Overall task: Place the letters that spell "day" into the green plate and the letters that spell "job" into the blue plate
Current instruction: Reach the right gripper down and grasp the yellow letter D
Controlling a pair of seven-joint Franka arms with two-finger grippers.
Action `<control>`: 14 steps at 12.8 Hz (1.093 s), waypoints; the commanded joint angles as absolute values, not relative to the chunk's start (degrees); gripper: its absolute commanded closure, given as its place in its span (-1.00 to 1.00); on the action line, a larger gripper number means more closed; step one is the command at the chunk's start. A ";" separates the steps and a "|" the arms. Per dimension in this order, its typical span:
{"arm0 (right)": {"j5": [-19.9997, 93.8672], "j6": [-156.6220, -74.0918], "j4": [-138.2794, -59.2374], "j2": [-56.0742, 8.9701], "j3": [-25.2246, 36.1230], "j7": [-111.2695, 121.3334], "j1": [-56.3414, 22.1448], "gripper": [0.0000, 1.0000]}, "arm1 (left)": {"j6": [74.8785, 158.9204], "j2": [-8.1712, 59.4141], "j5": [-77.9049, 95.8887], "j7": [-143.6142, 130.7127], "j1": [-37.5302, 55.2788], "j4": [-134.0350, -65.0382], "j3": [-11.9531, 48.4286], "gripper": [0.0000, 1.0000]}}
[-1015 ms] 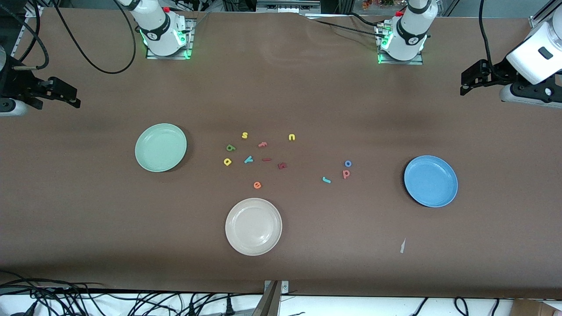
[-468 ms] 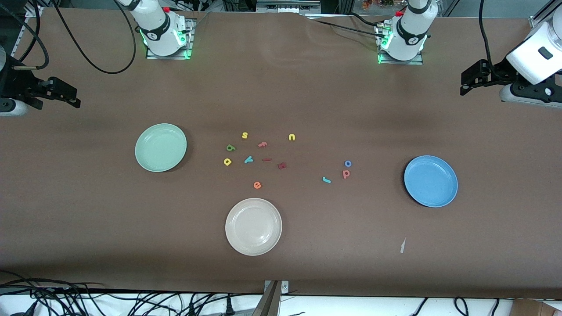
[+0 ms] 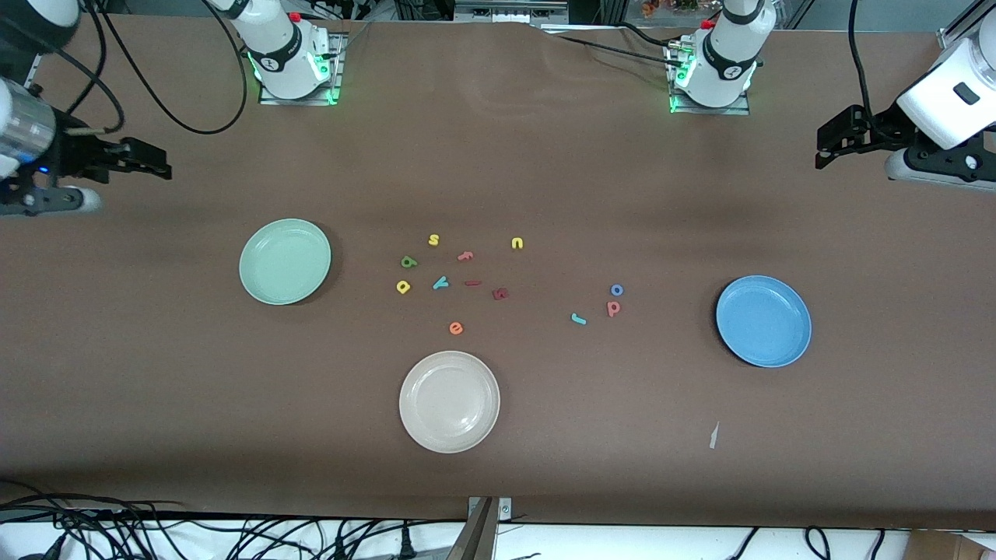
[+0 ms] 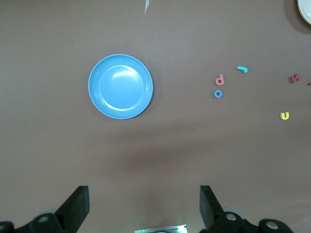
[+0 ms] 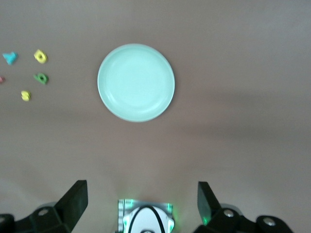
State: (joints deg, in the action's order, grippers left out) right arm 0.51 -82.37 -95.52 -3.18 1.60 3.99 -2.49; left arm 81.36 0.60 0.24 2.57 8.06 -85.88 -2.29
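Three plates on the brown tabletop (image 3: 156, 373), all with nothing in them: a mint green plate (image 3: 285, 261), a blue plate (image 3: 763, 320) and a cream-white plate (image 3: 449, 401), which sits nearest the front camera.

Twelve little foam letters lie loose between the green and blue plates. Closest to the green plate are the dark green "d" (image 3: 408, 262), yellow "a" (image 3: 402, 287) and teal "y" (image 3: 440, 283). In the same bunch there's a yellow "s" (image 3: 433, 239), a yellow "u" (image 3: 517, 243), an orange "e" (image 3: 456, 328), a salmon letter (image 3: 465, 255) I can't read, and two dark red letters (image 3: 499, 293).

Closer to the blue plate: a blue "o" (image 3: 616, 290) just beside a salmon-red "b" (image 3: 613, 309), and a teal "j" (image 3: 578, 318) near them.

Left gripper (image 3: 826, 148) hangs over the tabletop's edge at the left arm's end, jaws spread, holding nothing. Right gripper (image 3: 149, 161) is over the right arm's end, jaws spread too, empty.
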 commanded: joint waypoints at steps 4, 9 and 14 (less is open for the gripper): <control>1.41 -89.08 -101.76 -7.91 1.76 0.55 -8.87 -1.00 | 80.07 1.41 1.14 2.37 8.09 -83.94 -2.37 -1.00; 1.23 -117.87 -116.16 -9.57 1.67 -15.08 -18.52 -1.00 | 80.07 1.41 0.53 2.37 8.35 -83.85 -2.37 -1.00; 0.26 -139.19 -112.52 -23.79 1.84 -42.40 -27.24 -1.00 | 79.98 3.15 0.27 2.46 8.35 -83.94 -2.46 -1.00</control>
